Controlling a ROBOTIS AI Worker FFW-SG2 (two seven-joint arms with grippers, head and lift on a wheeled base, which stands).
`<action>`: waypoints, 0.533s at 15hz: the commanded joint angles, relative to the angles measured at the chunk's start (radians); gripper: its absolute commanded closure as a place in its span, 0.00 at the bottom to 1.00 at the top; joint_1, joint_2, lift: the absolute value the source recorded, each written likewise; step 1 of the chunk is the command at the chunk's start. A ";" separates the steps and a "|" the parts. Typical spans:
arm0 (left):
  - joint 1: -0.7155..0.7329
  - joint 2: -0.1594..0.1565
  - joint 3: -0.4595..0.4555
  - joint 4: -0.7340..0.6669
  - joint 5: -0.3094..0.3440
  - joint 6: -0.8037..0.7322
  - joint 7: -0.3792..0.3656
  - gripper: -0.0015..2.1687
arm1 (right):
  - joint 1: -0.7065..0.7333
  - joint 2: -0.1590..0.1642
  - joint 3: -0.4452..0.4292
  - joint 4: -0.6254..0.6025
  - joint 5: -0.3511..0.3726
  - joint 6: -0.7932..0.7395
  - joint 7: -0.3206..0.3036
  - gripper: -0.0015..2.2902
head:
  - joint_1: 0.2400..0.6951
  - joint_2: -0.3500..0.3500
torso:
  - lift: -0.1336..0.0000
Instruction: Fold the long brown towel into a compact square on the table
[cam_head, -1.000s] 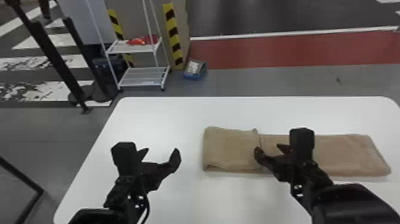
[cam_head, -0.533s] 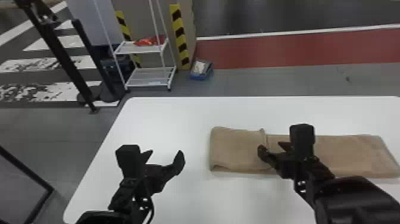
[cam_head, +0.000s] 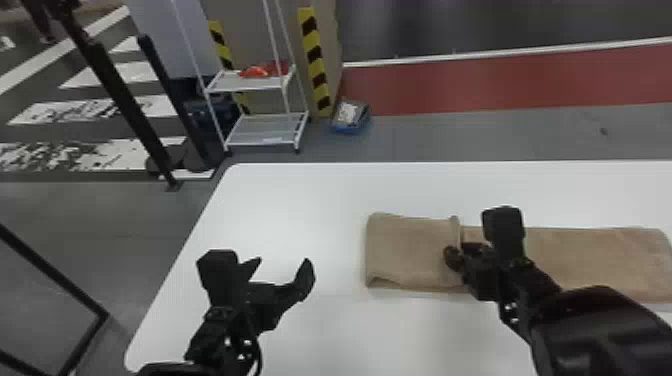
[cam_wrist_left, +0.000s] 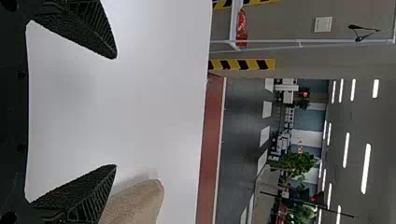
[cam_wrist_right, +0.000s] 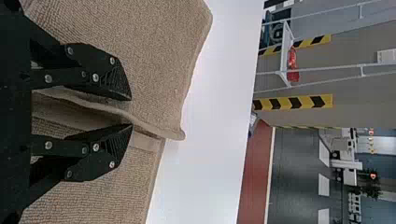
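- Right gripper (cam_wrist_right: 131, 112): fingers slightly apart, flap edge (cam_wrist_right: 149, 129) between them; no firm pinch evident.
- Left gripper (cam_wrist_left: 116, 112): fingers spread wide, holding nothing.
- Brown towel (cam_head: 410, 250): flat on table (cam_head: 300, 200), left end folded over.
- Est. handling: light, soft, floppy, textured so unlikely to slip; not fragile.
- Suggested hold: folded end, all layers together.
- Writing: none legible on towel.

A hand fits between left gripper (cam_head: 282, 261) and towel (cam_head: 407, 252); right gripper (cam_head: 458, 251) blocks the fold (cam_head: 455, 226).
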 joint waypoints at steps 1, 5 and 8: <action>0.006 0.000 0.001 -0.004 0.001 0.000 0.000 0.02 | -0.004 0.001 0.005 -0.001 0.007 0.022 0.000 0.60 | 1.00 0.85 | 0.58; 0.005 -0.002 -0.001 -0.006 0.001 0.000 -0.009 0.02 | 0.014 0.001 0.005 -0.043 0.008 0.025 -0.003 0.60 | 1.00 0.86 | 0.58; 0.006 -0.005 -0.007 -0.004 0.001 0.003 -0.011 0.02 | 0.111 0.001 0.002 -0.267 0.007 0.102 0.005 0.60 | 1.00 0.86 | 0.58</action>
